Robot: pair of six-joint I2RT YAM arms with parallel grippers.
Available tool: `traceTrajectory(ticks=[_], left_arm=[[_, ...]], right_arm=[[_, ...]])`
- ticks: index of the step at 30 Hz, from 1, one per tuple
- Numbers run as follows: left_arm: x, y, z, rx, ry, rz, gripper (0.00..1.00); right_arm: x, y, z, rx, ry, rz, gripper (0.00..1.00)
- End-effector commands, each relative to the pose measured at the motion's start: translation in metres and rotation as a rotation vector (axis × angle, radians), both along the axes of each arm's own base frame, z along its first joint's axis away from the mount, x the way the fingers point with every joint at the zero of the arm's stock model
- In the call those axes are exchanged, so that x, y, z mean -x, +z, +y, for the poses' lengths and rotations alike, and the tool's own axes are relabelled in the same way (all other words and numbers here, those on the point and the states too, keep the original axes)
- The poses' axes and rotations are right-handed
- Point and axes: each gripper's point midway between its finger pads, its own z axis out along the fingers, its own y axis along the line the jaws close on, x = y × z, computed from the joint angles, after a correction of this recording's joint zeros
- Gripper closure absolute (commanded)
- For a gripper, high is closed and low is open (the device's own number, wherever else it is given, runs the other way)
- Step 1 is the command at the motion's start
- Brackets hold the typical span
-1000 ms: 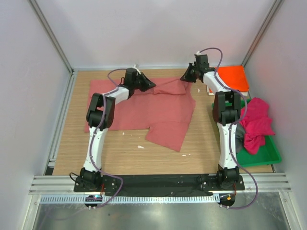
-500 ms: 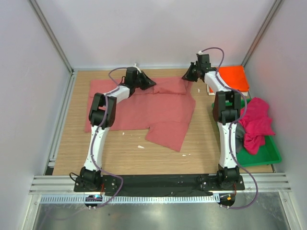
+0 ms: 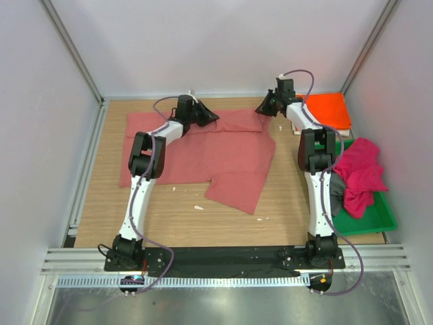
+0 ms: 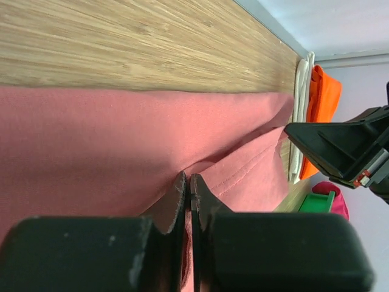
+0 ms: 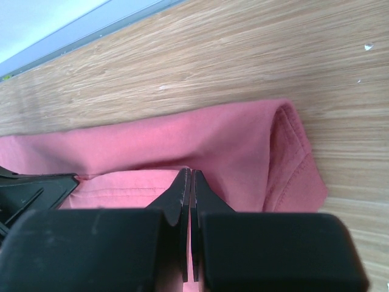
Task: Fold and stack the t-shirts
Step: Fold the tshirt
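The dusty salmon-red t-shirt (image 3: pixel 203 152) lies spread on the wooden table, its far part folded toward me. My left gripper (image 3: pixel 211 116) is shut on the fold at its far edge, with cloth between the jaws in the left wrist view (image 4: pixel 187 177). My right gripper (image 3: pixel 260 108) is shut on the same fold near the sleeve, as seen in the right wrist view (image 5: pixel 189 172). The salmon cloth (image 5: pixel 237 146) lies flat on the wood. A folded bright orange shirt (image 3: pixel 328 108) lies on a white one (image 4: pixel 301 115) at the far right.
A green tray (image 3: pixel 372 220) at the right edge holds a crumpled magenta shirt (image 3: pixel 362 172) and a dark grey one (image 3: pixel 335 186). The enclosure's back wall rail (image 3: pixel 223 97) runs just beyond both grippers. Bare wood shows in front of the shirt.
Both grippers have moved slightly toward the back wall with the fold in them. The cloth between them has dropped and lies flatter.
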Motion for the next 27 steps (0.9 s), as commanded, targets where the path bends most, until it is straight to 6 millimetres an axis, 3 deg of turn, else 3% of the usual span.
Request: traceTrajectory(ticks=[1,3,5,6,7,9,10,12,13,14,15,19,20,21,23,27], left_arm=[[-0.013,0.020,0.000,0.021,0.003,-0.047,0.94],[-0.012,0.015,0.002,-0.009,-0.003,-0.028,0.87],[-0.015,0.024,0.005,-0.049,-0.007,-0.054,0.76],[-0.012,0.034,0.007,-0.067,-0.005,-0.052,0.63],[-0.016,0.043,0.012,-0.099,0.016,-0.072,0.59],[-0.008,0.046,0.023,-0.181,0.017,-0.051,0.55],[-0.007,0.064,0.026,-0.197,0.024,-0.073,0.54],[-0.001,0.074,0.028,-0.221,0.014,-0.079,0.53],[0.002,0.087,0.026,-0.212,0.007,-0.096,0.53],[0.008,0.086,0.023,-0.200,-0.016,-0.085,0.53],[0.011,0.089,0.019,-0.188,-0.030,-0.086,0.57],[0.031,0.084,0.002,-0.136,-0.091,-0.049,0.69],[0.035,0.080,-0.002,-0.133,-0.099,-0.043,0.70],[0.038,0.077,-0.007,-0.113,-0.119,-0.046,0.75],[0.038,0.071,-0.017,-0.046,-0.132,-0.025,0.80],[0.043,0.057,-0.036,0.032,-0.180,0.018,0.83]], right_arm=[[-0.019,0.027,-0.003,-0.019,-0.008,-0.087,0.98],[-0.021,0.031,-0.006,-0.023,-0.019,-0.086,0.96],[-0.024,0.041,-0.012,-0.017,-0.031,-0.097,0.88],[-0.021,0.040,-0.019,-0.001,-0.052,-0.071,0.86],[-0.027,0.053,-0.025,0.007,-0.067,-0.089,0.77],[-0.020,0.060,-0.031,0.023,-0.072,-0.052,0.73],[-0.020,0.067,-0.038,0.043,-0.084,-0.061,0.65],[-0.013,0.089,-0.043,0.071,-0.097,-0.087,0.54],[-0.007,0.082,-0.043,0.073,-0.096,-0.066,0.53],[-0.004,0.087,-0.040,0.059,-0.088,-0.070,0.53],[-0.001,0.098,-0.035,0.041,-0.077,-0.086,0.54],[0.019,0.092,0.000,-0.068,-0.001,-0.031,0.62],[0.030,0.078,0.012,-0.089,0.032,0.005,0.63],[0.030,0.085,0.027,-0.117,0.057,-0.022,0.72],[0.038,0.076,0.045,-0.178,0.093,0.001,0.83],[0.047,0.058,0.063,-0.274,0.120,0.046,0.93]])
